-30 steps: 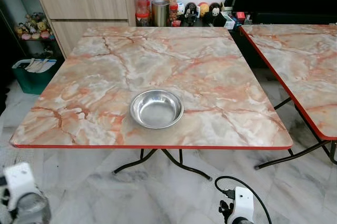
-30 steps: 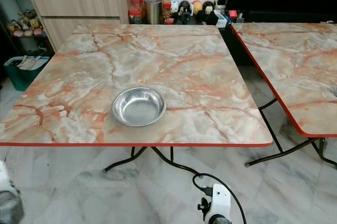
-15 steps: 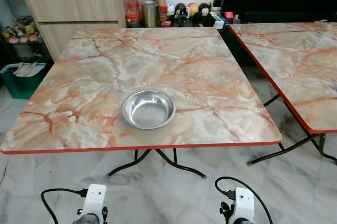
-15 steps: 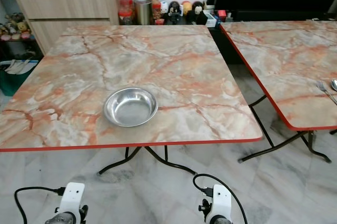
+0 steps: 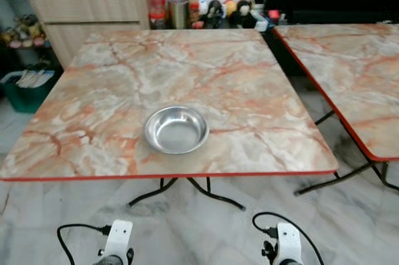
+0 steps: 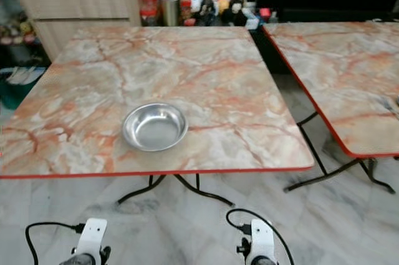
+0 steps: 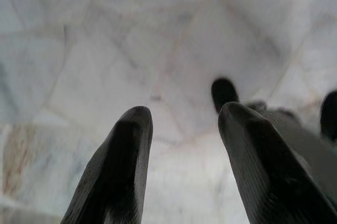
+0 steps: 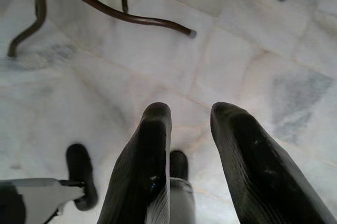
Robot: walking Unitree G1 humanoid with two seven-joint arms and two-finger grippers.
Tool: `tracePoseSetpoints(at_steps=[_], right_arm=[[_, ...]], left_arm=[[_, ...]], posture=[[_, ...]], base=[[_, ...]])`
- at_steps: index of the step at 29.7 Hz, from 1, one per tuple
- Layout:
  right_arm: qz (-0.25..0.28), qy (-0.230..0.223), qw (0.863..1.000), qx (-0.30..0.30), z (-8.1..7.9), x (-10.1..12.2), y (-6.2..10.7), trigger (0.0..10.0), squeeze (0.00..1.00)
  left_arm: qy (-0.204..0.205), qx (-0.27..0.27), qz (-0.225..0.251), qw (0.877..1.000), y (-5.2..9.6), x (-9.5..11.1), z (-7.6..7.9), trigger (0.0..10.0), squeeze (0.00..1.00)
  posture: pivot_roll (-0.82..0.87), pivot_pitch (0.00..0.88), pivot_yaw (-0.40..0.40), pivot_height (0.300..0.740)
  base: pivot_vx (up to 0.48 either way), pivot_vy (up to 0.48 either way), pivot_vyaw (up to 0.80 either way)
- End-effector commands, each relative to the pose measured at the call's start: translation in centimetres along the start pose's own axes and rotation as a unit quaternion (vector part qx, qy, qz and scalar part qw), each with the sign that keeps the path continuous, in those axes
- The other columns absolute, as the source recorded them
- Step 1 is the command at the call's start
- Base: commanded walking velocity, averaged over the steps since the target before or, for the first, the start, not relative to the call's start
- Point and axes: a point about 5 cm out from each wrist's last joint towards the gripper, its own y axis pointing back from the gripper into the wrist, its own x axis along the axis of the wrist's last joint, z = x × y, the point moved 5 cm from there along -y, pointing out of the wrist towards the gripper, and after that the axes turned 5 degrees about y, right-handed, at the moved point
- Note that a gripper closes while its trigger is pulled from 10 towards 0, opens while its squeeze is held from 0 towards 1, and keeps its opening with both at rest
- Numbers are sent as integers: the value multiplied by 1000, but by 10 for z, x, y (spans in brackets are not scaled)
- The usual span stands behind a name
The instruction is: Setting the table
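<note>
A shiny steel bowl (image 5: 176,130) sits empty near the front edge of the marble-patterned table (image 5: 206,72) with a red rim. Both arms hang low in front of the table, over the tiled floor. In the head views, the white wrist of the left arm (image 5: 118,247) and that of the right arm (image 5: 288,247) show at the bottom. My left gripper (image 7: 184,112) is open with nothing between its black fingers (image 7: 124,166), pointing at the floor. My right gripper (image 8: 192,109) is open too, above the floor by the table's dark legs (image 8: 121,13).
A second marble table (image 5: 349,72) stands close on the right, with a narrow gap between. Behind the tables are a wooden cabinet (image 5: 93,12), jars (image 5: 171,3) and small figurines (image 5: 230,10). A green bin (image 5: 25,87) stands at the left.
Over the last second my left arm has swung in from the far left to hang beside the right one. The head view has shifted a little and is blurred; the bowl stays put.
</note>
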Motion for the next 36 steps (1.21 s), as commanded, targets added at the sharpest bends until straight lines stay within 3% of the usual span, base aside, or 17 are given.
tracePoseSetpoints(at_steps=[1, 22, 31, 36], right_arm=[[-6, -5, 1000, -3, 3, -3, 1, 10000, 0], [0, -8, 1000, 5, -1, 1, 0, 10000, 0], [2, 24, 1000, -4, 4, 0, 0, 10000, 0], [-2, -7, 1000, 4, 3, -1, 0, 10000, 0]], left_arm=[[-1, 2, -6, 1000, 0, -2, -1, 10000, 0], [0, 2, -3, 1000, 0, 0, 0, 10000, 0], [10, 6, -5, 1000, 0, -3, 0, 10000, 0], [12, 6, -5, 1000, 0, -3, 0, 10000, 0]], posture=[[-38, 0, -12, 736], [-37, 0, -15, 736], [-43, 0, -22, 736], [-44, 0, -22, 736]], base=[[0, -326, 0], [0, -402, 0], [121, -406, 63], [329, -346, 114]])
